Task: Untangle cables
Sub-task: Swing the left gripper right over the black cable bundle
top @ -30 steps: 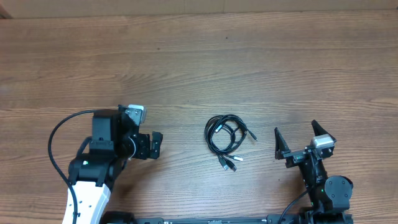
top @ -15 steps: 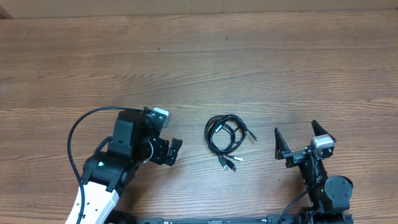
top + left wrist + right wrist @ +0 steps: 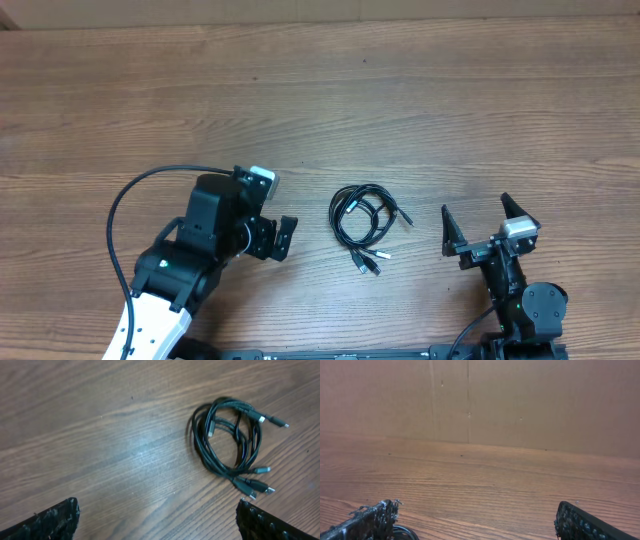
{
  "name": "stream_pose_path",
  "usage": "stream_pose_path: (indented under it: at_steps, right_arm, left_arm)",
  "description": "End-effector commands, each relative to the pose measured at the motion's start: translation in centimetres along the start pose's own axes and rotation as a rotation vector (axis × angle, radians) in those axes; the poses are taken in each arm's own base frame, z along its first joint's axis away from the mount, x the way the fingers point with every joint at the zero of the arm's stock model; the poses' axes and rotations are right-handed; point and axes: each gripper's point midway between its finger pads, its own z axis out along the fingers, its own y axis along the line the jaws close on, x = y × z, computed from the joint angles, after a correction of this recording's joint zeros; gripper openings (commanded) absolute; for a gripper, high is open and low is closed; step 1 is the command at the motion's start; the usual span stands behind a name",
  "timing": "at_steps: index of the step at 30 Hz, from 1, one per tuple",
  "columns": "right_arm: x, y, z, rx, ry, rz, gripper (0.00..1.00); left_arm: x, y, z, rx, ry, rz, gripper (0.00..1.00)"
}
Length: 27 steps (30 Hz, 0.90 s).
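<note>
Bench [image 3: 420, 110]: brown wood-look top with long grain lines running side to side — it fills nearly the whole overhead view.
Bench finish: smooth, with a pale sheen [image 3: 140, 447] lying across the grain in the left wrist view.
Marks: a small dark speck [image 3: 254, 79] on the far half of the top, and a few more tiny ones near it.
Back panel [image 3: 545, 400]: plain brown board standing upright at the bench's far edge, seen from the right wrist.
Panel seam [image 3: 468, 395]: a thin vertical line — straight, reaching down to the bench.
Panel marks: a few small dark dots scattered over it.
</note>
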Motion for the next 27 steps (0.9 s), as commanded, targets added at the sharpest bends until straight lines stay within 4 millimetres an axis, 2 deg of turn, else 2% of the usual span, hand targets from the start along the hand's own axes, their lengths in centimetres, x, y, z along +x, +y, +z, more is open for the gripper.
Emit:
stream_pose_path:
  at_steps: [1, 10, 17, 27]
  right_arm:
    - [0.4, 0.1, 0.1, -0.003, 0.006, 0.003, 1.00]
    - [0.4, 0.1, 0.1, -0.003, 0.006, 0.003, 1.00]
    - [0.4, 0.1, 0.1, -0.003, 0.006, 0.003, 1.00]
    - [0.4, 0.1, 0.1, -0.003, 0.006, 0.003, 1.00]
  left_arm:
    - [-1.8, -0.1, -0.6, -0.008, -0.028, 0.004, 1.00]
    - [-3.1, -0.2, -0.5, -0.009, -0.016, 0.016, 1.00]
    - [-3.3, -0.7, -0.1, -0.028, -0.002, 0.057, 1.00]
    - [-3.4, -2.5, 0.1, -0.067, -0.005, 0.149, 1.00]
